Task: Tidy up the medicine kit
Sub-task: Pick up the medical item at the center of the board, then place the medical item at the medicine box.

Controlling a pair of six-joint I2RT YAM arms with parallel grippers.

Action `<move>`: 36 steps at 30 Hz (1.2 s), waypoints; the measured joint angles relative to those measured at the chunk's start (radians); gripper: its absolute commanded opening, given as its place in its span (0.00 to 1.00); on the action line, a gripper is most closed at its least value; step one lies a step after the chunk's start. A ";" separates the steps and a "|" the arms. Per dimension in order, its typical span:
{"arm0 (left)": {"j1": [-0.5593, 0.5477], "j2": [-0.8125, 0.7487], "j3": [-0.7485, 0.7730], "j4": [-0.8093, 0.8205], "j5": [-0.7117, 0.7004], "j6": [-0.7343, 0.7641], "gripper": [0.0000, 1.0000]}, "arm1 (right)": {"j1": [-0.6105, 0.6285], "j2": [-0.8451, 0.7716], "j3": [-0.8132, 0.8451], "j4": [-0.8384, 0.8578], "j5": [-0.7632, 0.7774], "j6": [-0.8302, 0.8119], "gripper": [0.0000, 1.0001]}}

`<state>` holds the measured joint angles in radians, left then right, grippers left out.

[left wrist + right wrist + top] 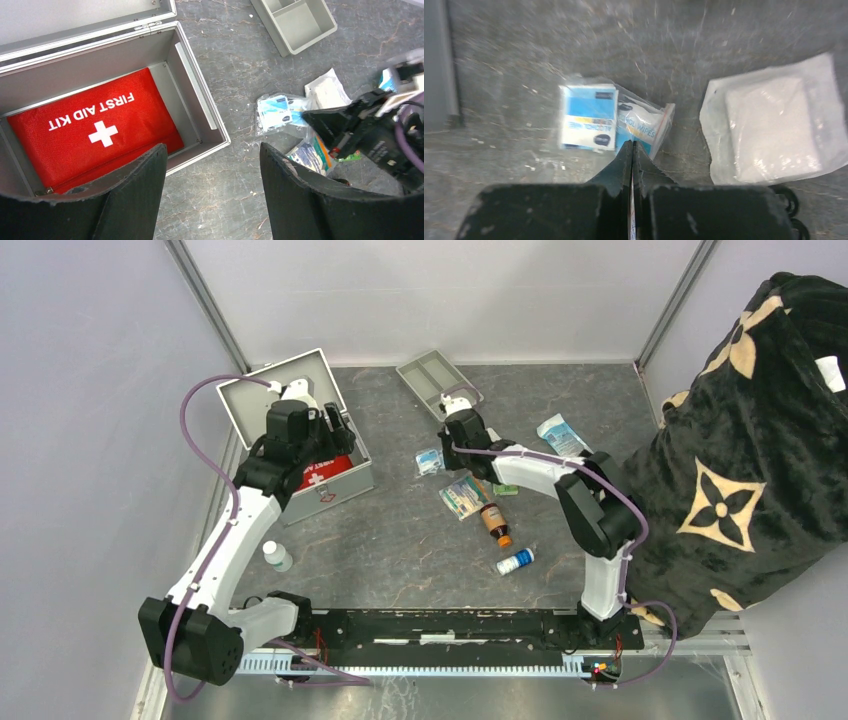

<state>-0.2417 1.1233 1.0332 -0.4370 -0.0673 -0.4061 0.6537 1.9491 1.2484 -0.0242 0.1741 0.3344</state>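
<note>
The medicine kit (345, 485) is a silver metal case standing open at the left, with a red first aid pouch (325, 465) lying flat inside. The left wrist view shows the kit's wall (200, 85) and the pouch (95, 130). My left gripper (335, 430) hovers open over the kit's right edge, nothing between its fingers (212, 150). My right gripper (443, 448) is shut on the edge of a clear bag of alcohol wipes (589, 117), which lies on the table (429, 462); a thin strip of the bag shows between its jaws (632, 145). A white gauze packet (774, 125) lies beside the bag.
A shallow grey divided tray (437, 380) sits at the back. Near the middle lie a green-printed packet (464, 496), a brown bottle (494, 520) and a white-and-blue tube (515, 561). A small white bottle (277, 556) stands by the left arm. A black patterned cloth (750, 460) covers the right side.
</note>
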 measured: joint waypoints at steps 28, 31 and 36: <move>0.000 -0.213 0.151 -0.140 -0.281 -0.028 0.76 | 0.240 0.136 0.575 0.212 -0.367 0.105 0.30; 0.000 -0.219 0.151 -0.159 -0.298 -0.028 0.76 | 0.259 0.225 0.615 0.211 -0.385 0.121 0.38; 0.000 -0.225 0.151 -0.164 -0.302 -0.028 0.77 | 0.253 0.261 0.616 0.170 -0.376 0.102 0.40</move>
<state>-0.2417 0.8982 1.1847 -0.6010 -0.3695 -0.4343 0.9066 2.2105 1.8645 0.1455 -0.2020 0.4362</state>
